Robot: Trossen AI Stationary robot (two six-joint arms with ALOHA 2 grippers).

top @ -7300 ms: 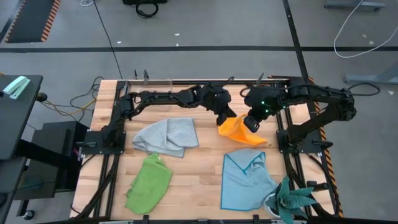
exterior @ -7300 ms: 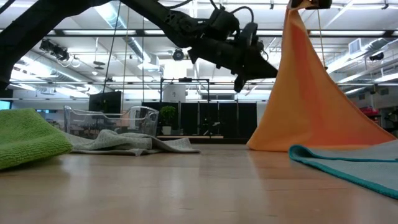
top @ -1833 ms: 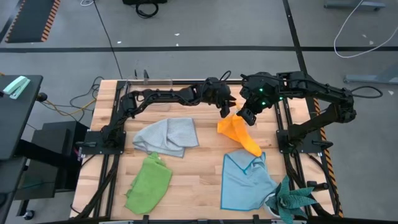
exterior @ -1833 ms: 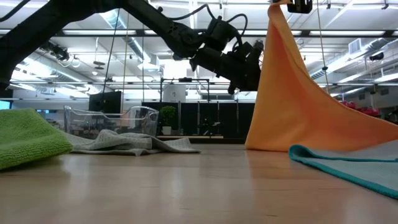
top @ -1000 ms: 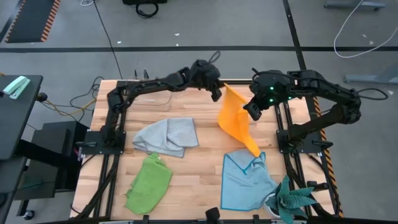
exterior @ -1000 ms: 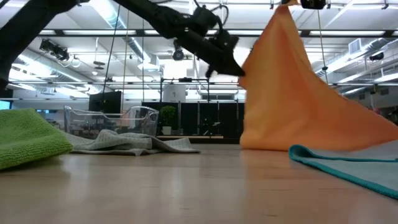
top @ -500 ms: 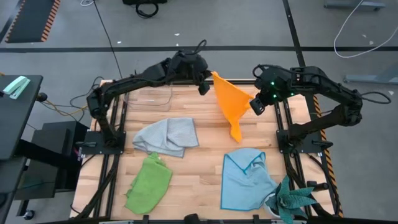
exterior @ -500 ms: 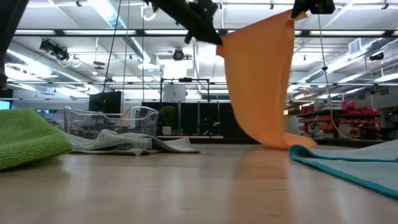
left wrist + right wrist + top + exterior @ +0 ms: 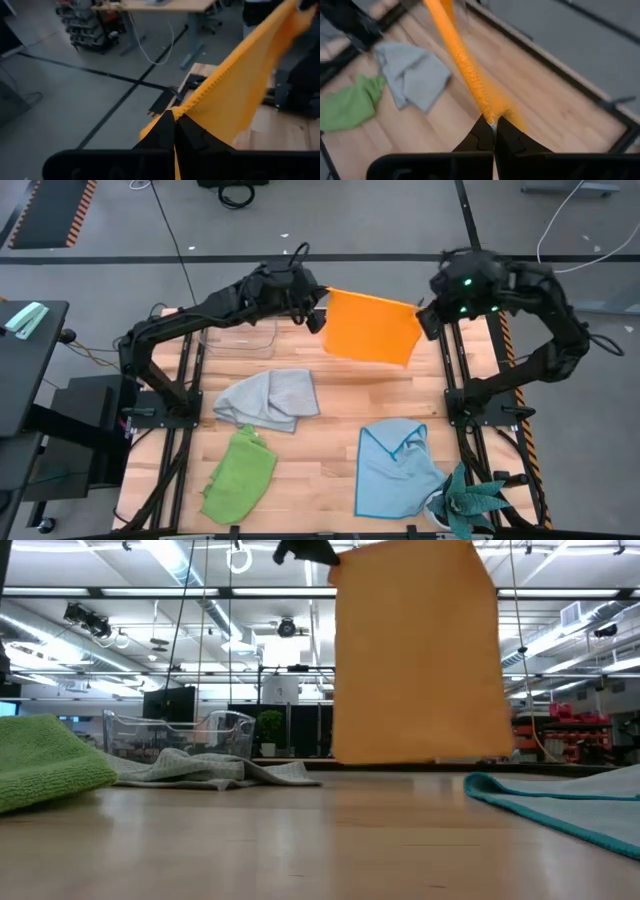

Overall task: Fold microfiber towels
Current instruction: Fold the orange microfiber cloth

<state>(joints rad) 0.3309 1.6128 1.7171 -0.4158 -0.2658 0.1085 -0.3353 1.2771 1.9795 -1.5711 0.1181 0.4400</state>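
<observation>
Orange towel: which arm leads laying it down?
Neither clearly; probably both together. Left hand and right hand each pinch a top corner of the orange towel, which hangs stretched flat above the table.

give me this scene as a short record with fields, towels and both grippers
orange towel: lifted clear of the table, stretched flat between both grippers
left gripper: shut on one top corner
right gripper: shut on the other top corner
grey towel: crumpled on table
green towel: crumpled on table
blue towel: loosely spread on table
</observation>
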